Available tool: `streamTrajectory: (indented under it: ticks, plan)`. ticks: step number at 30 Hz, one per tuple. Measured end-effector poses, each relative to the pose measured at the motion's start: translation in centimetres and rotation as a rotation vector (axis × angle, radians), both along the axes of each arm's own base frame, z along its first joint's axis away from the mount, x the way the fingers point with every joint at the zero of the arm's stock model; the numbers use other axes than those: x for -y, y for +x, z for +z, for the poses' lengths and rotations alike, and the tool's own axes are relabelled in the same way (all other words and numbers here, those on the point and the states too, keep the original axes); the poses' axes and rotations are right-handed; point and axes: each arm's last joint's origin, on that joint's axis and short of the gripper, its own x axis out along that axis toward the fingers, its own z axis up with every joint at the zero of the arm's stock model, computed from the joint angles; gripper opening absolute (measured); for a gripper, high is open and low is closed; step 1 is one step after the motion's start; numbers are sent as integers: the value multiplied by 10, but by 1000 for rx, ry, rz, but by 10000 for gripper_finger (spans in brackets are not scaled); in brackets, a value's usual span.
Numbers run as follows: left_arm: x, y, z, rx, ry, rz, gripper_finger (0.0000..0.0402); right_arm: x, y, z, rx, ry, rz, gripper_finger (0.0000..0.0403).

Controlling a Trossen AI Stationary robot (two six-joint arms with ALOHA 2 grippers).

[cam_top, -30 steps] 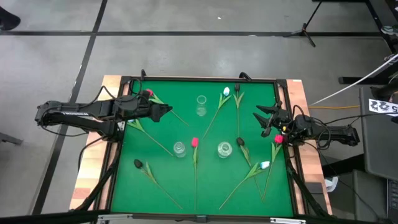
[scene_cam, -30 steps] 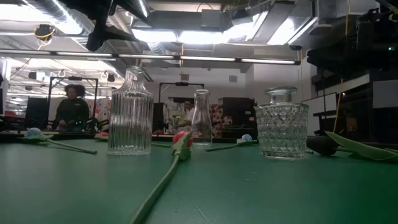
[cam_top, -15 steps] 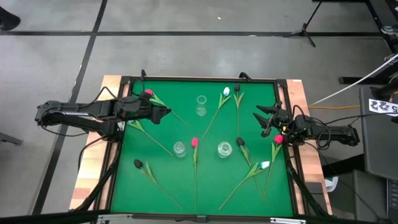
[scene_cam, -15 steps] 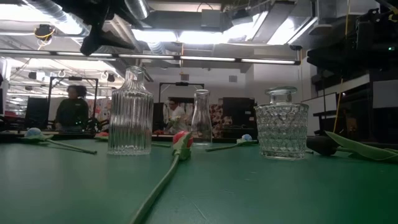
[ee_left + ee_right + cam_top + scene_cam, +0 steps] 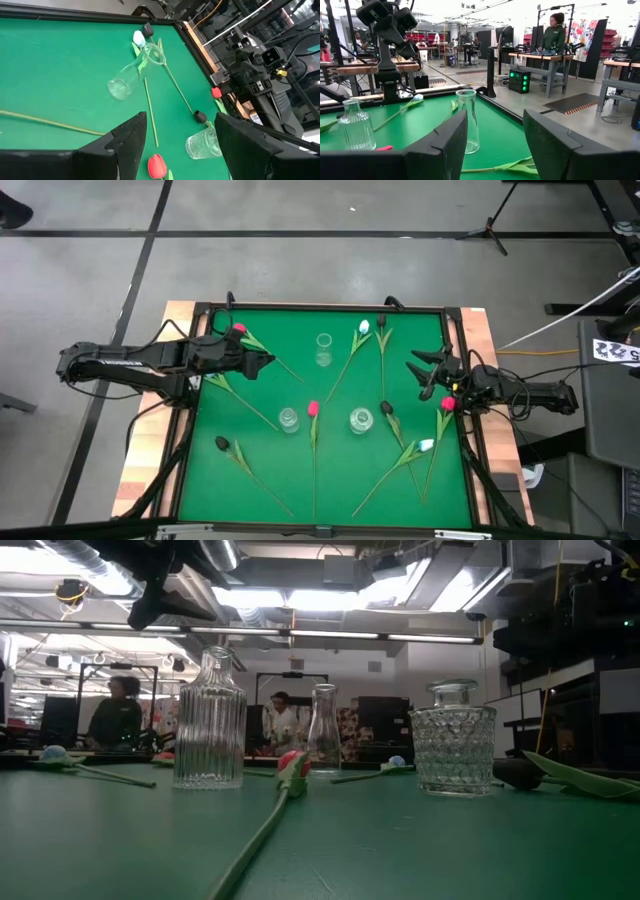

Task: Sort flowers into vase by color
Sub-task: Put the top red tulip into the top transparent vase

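The table was bright green. Tulip heads showed red-pink, white and near-black; three vases were clear glass.

Two dark, cable-trailed arms

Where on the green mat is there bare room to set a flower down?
The near-left corner of the mat, left of the black tulip, is bare. So is the patch on the near side of the ribbed vase. The right half is crowded with crossing stems around the round vase.
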Motion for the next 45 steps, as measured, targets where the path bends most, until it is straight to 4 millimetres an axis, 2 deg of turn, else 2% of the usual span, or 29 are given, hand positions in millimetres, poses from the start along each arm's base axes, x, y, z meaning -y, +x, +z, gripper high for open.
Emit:
streamTrajectory:
  ticks: [34, 45]
  plan:
    - [-1, -2, -4, -48, 22, 36, 230, 0, 0, 0, -2, -2, -9, 193]
    - [2, 2, 3, 1, 61, -110, 230, 0, 0, 0, 6, 3, -9, 193]
